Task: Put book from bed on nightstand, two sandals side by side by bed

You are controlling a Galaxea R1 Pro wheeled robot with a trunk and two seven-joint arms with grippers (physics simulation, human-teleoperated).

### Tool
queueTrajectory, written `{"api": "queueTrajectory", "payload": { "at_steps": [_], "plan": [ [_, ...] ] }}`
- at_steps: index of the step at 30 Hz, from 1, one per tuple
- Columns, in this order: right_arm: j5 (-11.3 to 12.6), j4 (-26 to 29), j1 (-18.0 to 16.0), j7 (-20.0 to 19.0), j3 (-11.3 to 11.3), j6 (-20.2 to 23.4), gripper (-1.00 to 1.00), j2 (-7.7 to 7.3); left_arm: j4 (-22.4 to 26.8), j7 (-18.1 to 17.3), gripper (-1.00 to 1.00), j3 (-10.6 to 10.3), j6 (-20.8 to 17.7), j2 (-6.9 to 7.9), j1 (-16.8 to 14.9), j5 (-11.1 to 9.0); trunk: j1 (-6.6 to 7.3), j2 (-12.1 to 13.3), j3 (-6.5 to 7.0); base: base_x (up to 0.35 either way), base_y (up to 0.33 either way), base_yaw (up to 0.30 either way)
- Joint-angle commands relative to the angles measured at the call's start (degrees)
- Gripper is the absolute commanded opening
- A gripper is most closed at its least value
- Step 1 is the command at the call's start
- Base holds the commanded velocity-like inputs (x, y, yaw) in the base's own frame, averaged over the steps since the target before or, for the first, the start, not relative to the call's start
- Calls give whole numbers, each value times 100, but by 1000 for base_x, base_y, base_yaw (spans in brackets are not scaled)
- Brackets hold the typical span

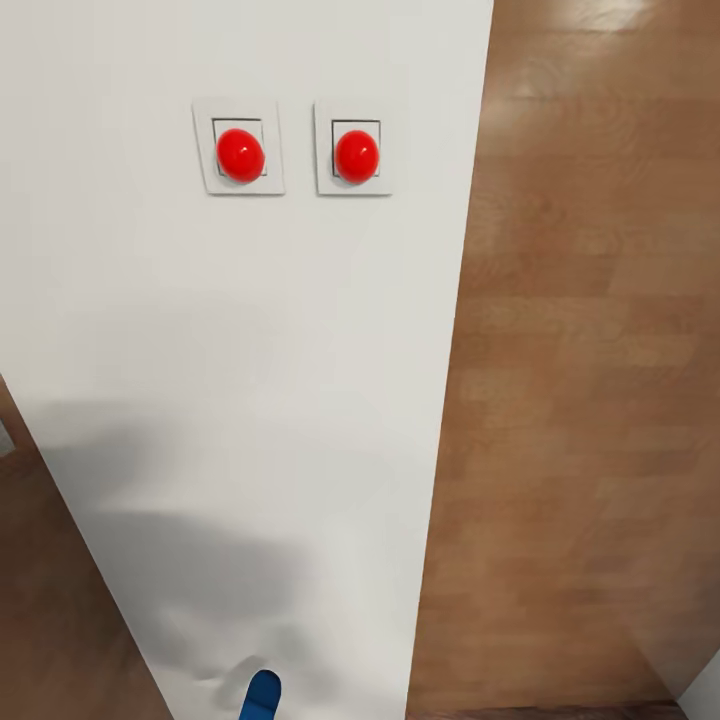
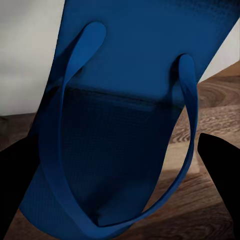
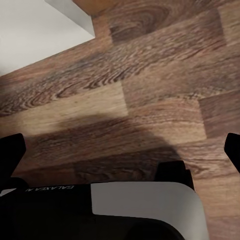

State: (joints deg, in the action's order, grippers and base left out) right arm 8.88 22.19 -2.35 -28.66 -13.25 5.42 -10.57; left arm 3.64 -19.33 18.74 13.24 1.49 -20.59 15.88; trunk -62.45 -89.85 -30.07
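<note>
Sandal (image 2: 125, 125) between left jaws, wall (image 1: 250, 350) close ahead

White lettering reading "GALAXEA", upside down, partly cut off, on the robot's dark body (image 3: 50, 210)

Sandal (image 2: 125, 115): heel cut off by frame edges in left wrist view. In head view, only its tip (image 1: 261, 696) shows at 6 o'clock.

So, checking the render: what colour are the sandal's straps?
Blue, same as the sole; the sandal shows best in the left wrist view.
</note>
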Motion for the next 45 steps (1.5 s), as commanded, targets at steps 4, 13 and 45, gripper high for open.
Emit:
{"api": "queueTrajectory", "payload": {
  "at_steps": [4,13,45],
  "plan": [
    [60,8,-2,-34,-28,56,100,2,-4,-18,-100,51,21,1,0,56,-1,-3,-6,243,6,0],
    [62,21,-2,-34,-28,56,100,2,-4,-18,-100,48,21,1,-4,56,-1,-3,-6,98,1,-36],
    [62,21,-2,-34,-26,56,100,3,-4,-18,-100,50,21,1,-6,56,-1,-3,-6,0,0,-260]
  ]
}}
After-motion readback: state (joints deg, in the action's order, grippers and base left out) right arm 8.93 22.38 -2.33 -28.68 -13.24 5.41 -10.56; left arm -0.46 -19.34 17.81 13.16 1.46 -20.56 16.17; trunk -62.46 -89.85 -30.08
